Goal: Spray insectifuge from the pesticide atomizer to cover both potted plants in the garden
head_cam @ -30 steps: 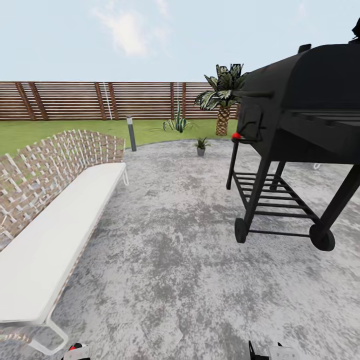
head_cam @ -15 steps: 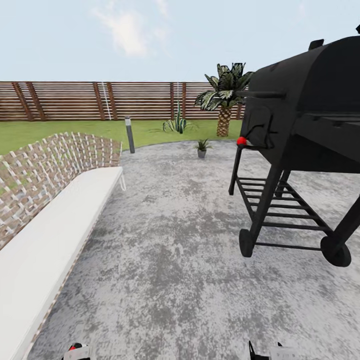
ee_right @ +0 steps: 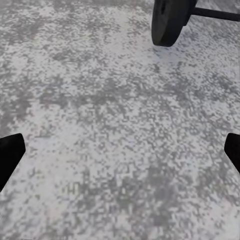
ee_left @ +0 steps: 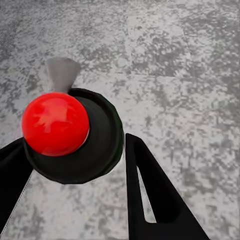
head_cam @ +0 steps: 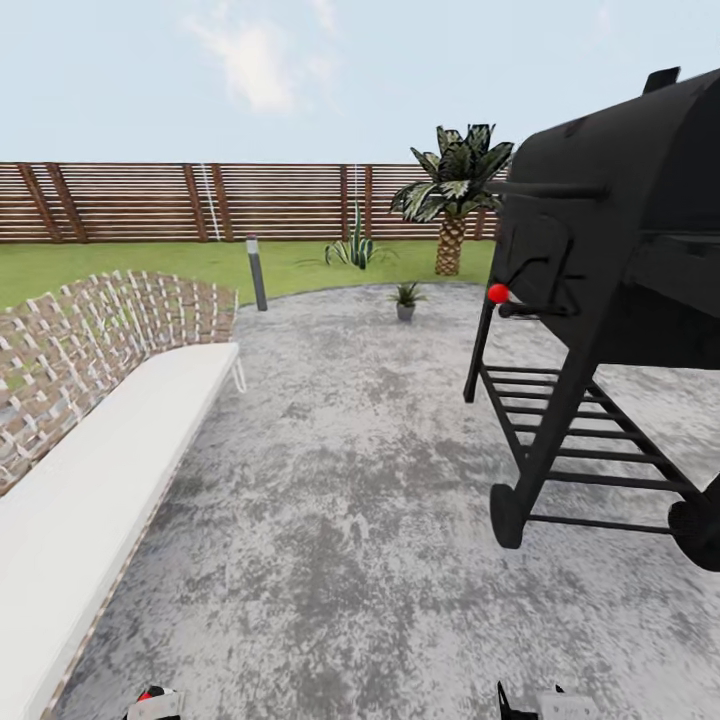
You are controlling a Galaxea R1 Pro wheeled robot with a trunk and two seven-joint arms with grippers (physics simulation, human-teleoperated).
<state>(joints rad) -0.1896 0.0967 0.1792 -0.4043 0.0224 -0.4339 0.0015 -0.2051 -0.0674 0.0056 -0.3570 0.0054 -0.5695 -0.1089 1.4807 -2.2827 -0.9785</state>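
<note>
**Operator:** What is around you, biggest thing first?

**Me:** The garden's grey stone patio (head_cam: 330, 480) lies under me. A black grill (head_cam: 620, 230) stands close on my right and a white bench (head_cam: 110, 470) runs along my left. One potted plant (head_cam: 405, 298) sits at the patio's far edge, well apart from me.

**Operator:** And your jaws?

**Me:** My right gripper (ee_right: 120, 150) is spread wide with only stone between the tips. Between the fingers of my left gripper (ee_left: 70, 155) sits the pesticide atomizer, black with a red ball (ee_left: 55, 123). (I cannot tell whether I am clamping it.)

**Operator:** What could go wrong?

**Me:** I judge the grill's wheel (ee_right: 167, 22) to be the main risk, since it is near my right arm. Drifting right as I drive on could clip it, and overcorrecting could scrape the bench.
</note>
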